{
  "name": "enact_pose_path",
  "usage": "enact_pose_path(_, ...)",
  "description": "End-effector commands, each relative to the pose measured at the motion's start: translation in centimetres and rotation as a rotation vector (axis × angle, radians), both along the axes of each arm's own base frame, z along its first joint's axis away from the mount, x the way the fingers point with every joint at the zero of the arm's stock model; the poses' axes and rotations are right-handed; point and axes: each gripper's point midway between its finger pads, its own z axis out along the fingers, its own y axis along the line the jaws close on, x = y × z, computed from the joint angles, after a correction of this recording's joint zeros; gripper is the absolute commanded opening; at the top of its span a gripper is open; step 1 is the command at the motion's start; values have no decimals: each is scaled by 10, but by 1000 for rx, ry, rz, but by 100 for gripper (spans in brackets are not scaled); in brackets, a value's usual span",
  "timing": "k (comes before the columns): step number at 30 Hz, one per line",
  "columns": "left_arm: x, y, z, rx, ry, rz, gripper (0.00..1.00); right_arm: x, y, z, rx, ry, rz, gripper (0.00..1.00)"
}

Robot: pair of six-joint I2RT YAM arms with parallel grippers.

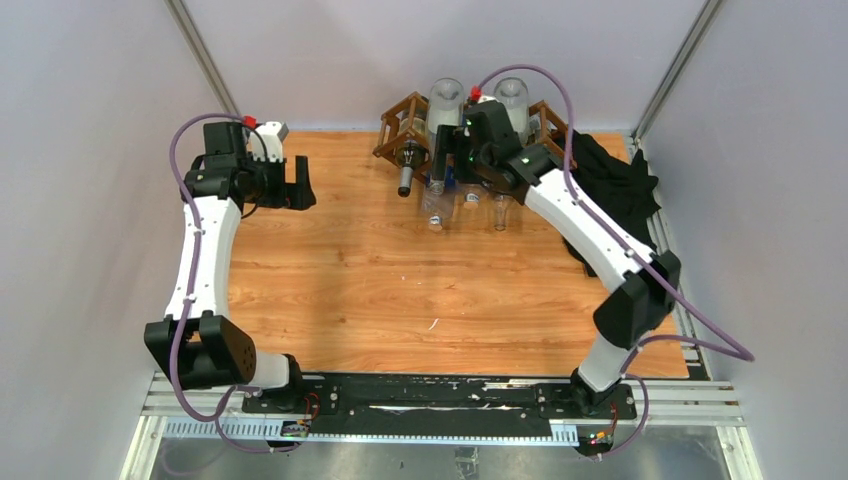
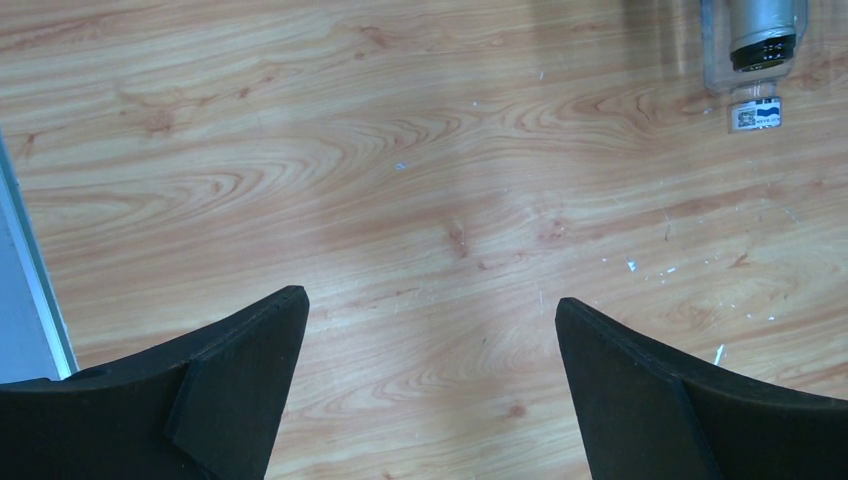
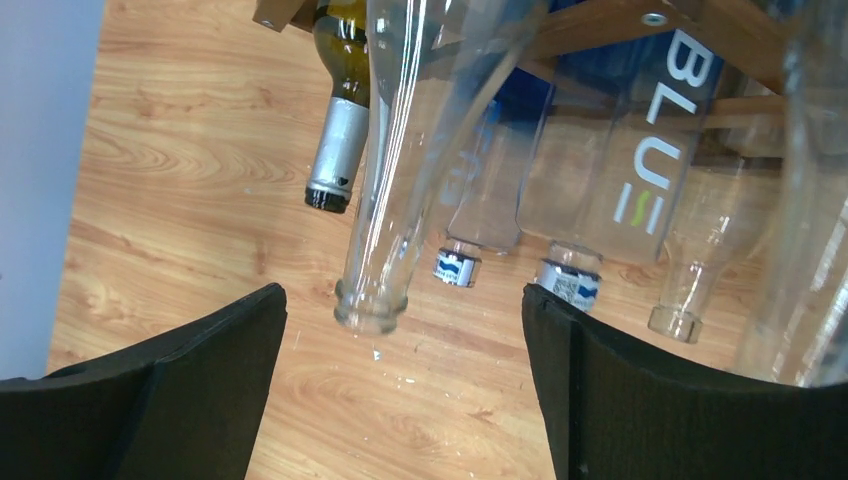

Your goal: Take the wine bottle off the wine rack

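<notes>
Nothing had come off the wine rack (image 1: 398,128) yet. The wine bottle (image 3: 338,150), dark green glass with a silver foil neck, lay in a cell at the rack's left end. Its neck pointed out and down toward the counter (image 1: 400,290), its mouth close above the wood.

The right tool (image 3: 402,300) was at the rack's front with its jaws wide apart and nothing between them clamped. In the wrist view the mouth of a clear bottle (image 3: 390,200) hung between the fingers, touching neither. The wine bottle was off to the left of that gap. Judged from this, the approach was made, but the grasp and the whole pull-out remained. The tool seemed to need a shift left if the green bottle was the one meant.

The left tool (image 2: 428,335) hovered over bare wood near the counter's far left side, jaws apart and empty, well apart from the rack.

Room was tight at the rack. Clear necks crowded just beside the wine bottle, among them a lettered bottle (image 3: 640,150). The wall stood close behind the rack, and a black cloth (image 1: 615,185) lay to its right under the right arm. The open way lay forward, where a broad stretch of counter ran from the rack to the arm bases.
</notes>
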Motion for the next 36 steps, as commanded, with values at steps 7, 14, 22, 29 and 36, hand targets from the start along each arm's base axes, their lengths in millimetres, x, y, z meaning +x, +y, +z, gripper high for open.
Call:
enact_pose_path(7,-14,-13,26,-36,-46,-61,100,30,22,-29,-112,59,-12,89)
enact_pose_path(14,-17,-17,26,-55,-44,-74,100,49,33,-59,-144,98,-33,82)
enact_pose_path(22,-20,-15,26,-38,-34,-87,100,65,34,-70,-170,91,-75,69)
enact_pose_path(29,-23,-21,33,-61,-55,-106,100,66,36,-72,-150,97,-88,47)
enact_pose_path(36,-25,-25,30,-72,-50,-128,100,60,30,-56,-109,71,-109,11)
